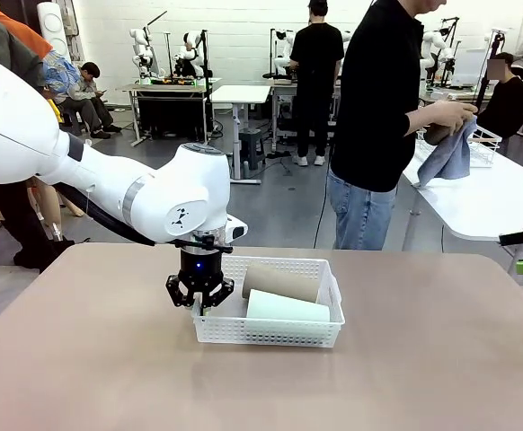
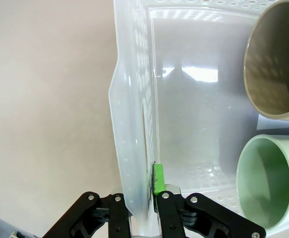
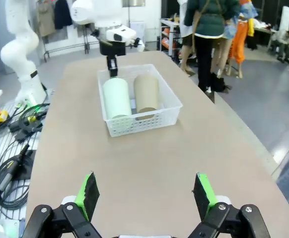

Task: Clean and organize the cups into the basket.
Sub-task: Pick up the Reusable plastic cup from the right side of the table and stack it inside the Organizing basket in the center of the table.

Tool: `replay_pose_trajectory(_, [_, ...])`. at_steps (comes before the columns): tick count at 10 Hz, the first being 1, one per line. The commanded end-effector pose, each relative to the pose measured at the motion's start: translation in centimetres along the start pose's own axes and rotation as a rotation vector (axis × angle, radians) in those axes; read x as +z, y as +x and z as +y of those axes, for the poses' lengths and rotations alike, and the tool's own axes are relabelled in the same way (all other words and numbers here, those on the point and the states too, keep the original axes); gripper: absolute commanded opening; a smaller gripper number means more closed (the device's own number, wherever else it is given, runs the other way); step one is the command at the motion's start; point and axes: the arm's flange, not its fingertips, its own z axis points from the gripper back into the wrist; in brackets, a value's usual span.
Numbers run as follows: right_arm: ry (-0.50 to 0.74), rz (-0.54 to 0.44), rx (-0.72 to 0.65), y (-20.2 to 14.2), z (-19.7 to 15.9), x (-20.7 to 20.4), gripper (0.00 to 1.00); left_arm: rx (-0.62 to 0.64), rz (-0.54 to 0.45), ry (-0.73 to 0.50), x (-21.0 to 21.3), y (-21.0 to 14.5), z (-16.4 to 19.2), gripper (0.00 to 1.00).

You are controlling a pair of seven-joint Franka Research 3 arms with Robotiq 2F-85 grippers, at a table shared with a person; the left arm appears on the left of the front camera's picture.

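In the front view, the left gripper (image 1: pixel 199 301) is reaching down at the basket's (image 1: pixel 270 337) 9 o'clock end. Its fingers are pinching the basket's short wall. The basket is sitting near the middle of the table (image 1: pixel 91 359). Two cups are lying on their sides in it. The tan cup (image 1: pixel 281 282) is lying on the 12 o'clock side. The mint cup (image 1: pixel 287 308) is lying on the 6 o'clock side, close to it. A person (image 1: pixel 383 108) is standing past the table, at 1 o'clock from the basket. Their hand (image 1: pixel 450 115) is holding a brown cup (image 1: pixel 435 135) and a blue cloth (image 1: pixel 448 154).

In the left wrist view, the left gripper (image 2: pixel 144 196) is squeezing the basket wall (image 2: pixel 134 99) between its fingers. One green pad (image 2: pixel 158 178) is pressing on the inner face. The tan cup (image 2: pixel 273 64) is showing its open mouth at 2 o'clock. The mint cup (image 2: pixel 263 183) is showing its open mouth at 4 o'clock.

In the right wrist view, the right gripper (image 3: pixel 147 196) is hanging over the bare table (image 3: pixel 149 163). Its fingers (image 3: pixel 89 193) are spread wide apart and holding nothing. The basket (image 3: pixel 139 124) is sitting well apart from it, at 12 o'clock. The mint cup (image 3: pixel 116 96) is lying at 9 o'clock from the tan cup (image 3: pixel 146 91). The left gripper (image 3: pixel 112 64) is gripping the basket's far end.
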Motion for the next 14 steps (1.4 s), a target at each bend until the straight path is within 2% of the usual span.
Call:
replay_pose_trajectory(1, [0.024, 0.02, 0.03, 1.2, 0.63, -0.67, 1.0, -0.002, 0.002, 0.001, 0.06, -0.1, 0.02, 0.0])
replay_pose_trajectory(14, [0.024, 0.02, 0.03, 1.2, 0.63, -0.67, 1.0, -0.002, 0.002, 0.001, 0.06, -0.1, 0.02, 0.0])
